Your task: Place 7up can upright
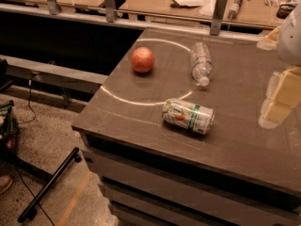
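Observation:
The 7up can (188, 116) lies on its side on the grey-brown table (136, 121), near the front edge, its long axis running left to right. Its sides are white and green with a red-orange mark. My gripper (276, 97) shows as pale yellow-white shapes at the right edge of the camera view, above the table and to the right of the can, apart from it. Part of my white arm (291, 32) rises above the gripper.
A round orange-red fruit (142, 59) sits at the back left of the table. A clear plastic bottle (201, 62) lies on its side behind the can. A metal rail (108, 4) and wooden desks stand behind. The floor drops off to the left.

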You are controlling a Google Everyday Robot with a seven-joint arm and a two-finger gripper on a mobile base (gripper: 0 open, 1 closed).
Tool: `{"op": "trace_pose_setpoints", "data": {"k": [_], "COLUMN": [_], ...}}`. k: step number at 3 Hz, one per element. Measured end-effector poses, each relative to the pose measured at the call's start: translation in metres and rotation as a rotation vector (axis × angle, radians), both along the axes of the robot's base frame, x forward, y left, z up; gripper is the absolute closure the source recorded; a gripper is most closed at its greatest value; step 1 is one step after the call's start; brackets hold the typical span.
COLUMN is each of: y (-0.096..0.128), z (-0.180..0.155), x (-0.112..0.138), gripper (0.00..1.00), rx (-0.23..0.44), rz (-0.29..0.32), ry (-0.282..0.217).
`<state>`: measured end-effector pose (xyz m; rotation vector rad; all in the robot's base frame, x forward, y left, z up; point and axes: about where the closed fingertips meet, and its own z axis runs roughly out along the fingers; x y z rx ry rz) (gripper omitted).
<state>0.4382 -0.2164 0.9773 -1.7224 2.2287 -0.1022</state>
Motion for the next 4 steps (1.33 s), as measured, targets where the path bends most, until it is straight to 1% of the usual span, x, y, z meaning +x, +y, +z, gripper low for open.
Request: {"op": "trace_pose_setpoints", "data": {"k": [1,2,3,4], "y": [0.012,0.06,0.122,0.152], "z": [-0.008,-0.044,-0.08,-0.093], "x": [0.004,0.018,0.033,0.042], "gripper": [0.0,0.0,0.0,0.0], "rx": [0.015,0.067,0.07,-0.004], "rz": [0.014,0.075,0.139,0.097], "ry": [0.023,0.129,0.234,0.243]}}
